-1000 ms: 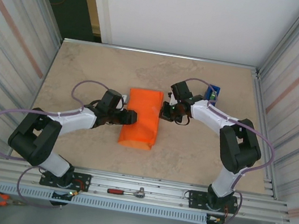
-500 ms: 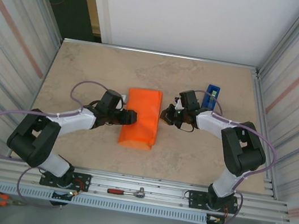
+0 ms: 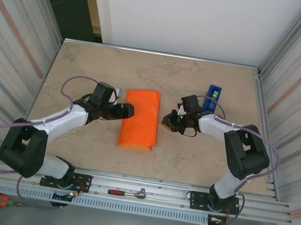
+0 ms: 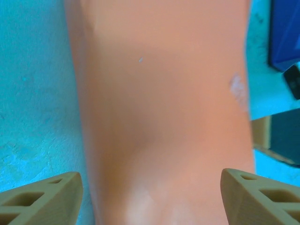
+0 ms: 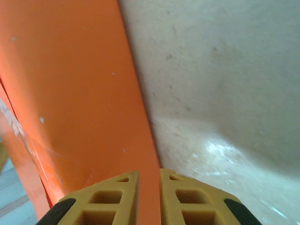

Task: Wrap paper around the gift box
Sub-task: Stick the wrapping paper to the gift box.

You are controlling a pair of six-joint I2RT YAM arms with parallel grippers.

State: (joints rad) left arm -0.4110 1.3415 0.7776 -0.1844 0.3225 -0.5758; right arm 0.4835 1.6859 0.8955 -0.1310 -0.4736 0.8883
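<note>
left gripper (image 3: 130, 111) wider now, gift box (image 3: 140, 119) just ahead

The middle of the beige stone-patterned tabletop (image 3: 88, 67) is occupied by the oblong bright orange parcel (image 3: 140, 119). Its left edge is blocked by the left gripper (image 3: 127, 110) and its right edge by the right gripper (image 3: 166, 121). An upright blue tape dispenser (image 3: 212, 97) is set just behind the right arm. Open passage is left beyond the parcel toward the white back wall (image 3: 201, 17), and along the near strip before the aluminium rail (image 3: 172, 191).
</note>
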